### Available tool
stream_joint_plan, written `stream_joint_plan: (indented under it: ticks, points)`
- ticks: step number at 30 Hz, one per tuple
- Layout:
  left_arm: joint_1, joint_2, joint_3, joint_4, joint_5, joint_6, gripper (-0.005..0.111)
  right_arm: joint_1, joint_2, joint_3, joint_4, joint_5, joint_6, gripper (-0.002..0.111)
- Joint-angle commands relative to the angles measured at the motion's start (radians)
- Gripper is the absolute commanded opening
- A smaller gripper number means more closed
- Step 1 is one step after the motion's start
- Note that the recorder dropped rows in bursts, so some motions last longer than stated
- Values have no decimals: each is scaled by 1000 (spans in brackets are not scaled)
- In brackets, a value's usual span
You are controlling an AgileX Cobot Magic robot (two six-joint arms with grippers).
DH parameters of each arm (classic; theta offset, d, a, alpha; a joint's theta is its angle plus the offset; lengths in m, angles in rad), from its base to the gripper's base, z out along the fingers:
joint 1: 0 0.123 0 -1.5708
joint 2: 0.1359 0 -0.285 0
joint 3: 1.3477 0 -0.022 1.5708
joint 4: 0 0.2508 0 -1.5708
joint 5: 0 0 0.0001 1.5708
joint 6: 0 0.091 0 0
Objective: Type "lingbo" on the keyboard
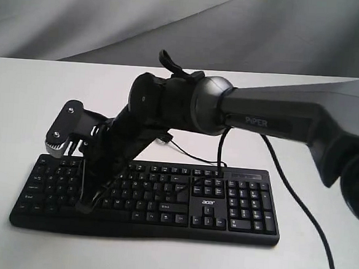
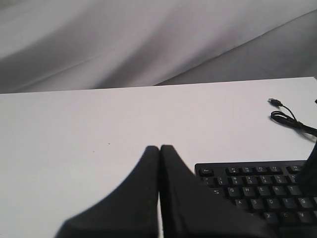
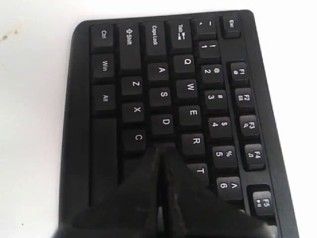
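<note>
The black keyboard (image 1: 224, 206) with a white acer logo lies across the white table's front. My right gripper (image 1: 85, 207) reaches across the middle and points down at the keyboard's left half. In the right wrist view the right gripper (image 3: 161, 148) is shut, and its tips cover the key beside D (image 3: 165, 122) and below R (image 3: 194, 141). Whether they press it I cannot tell. My left gripper (image 2: 159, 147) is shut on nothing and is held up short of the keyboard (image 2: 257, 191), pointing nearly level toward the back. It does not show in the exterior view.
The keyboard's thin black USB cable (image 2: 292, 121) lies loose on the white table (image 1: 22, 99) behind the keyboard. A thicker black cable (image 1: 298, 204) hangs from the right arm past the number pad. A grey cloth backdrop (image 1: 83, 17) stands behind.
</note>
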Motion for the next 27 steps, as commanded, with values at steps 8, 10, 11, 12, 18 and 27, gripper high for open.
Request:
stream_joint_plan:
  ticks: [8,10,11,12,18,27]
  points:
    - [1,-4,5,-4,-7,-2,1,1,19,-8,-19,-6,26,0]
    - [1,-4,5,-4,-7,-2,1,1,19,-8,-19,-12,26,0]
    - [1,-4,5,-4,-7,-2,1,1,19,-8,-19,-12,26,0]
    - [1,-4,5,-4,-7,-2,1,1,19,-8,-19,-14,26,0]
    - [1,-4,5,-4,-7,-2,1,1,22,-8,-30,-14,30,0]
    - [1,-4,5,-4,-7,-2,1,1,38,-8,-30,-22,30,0]
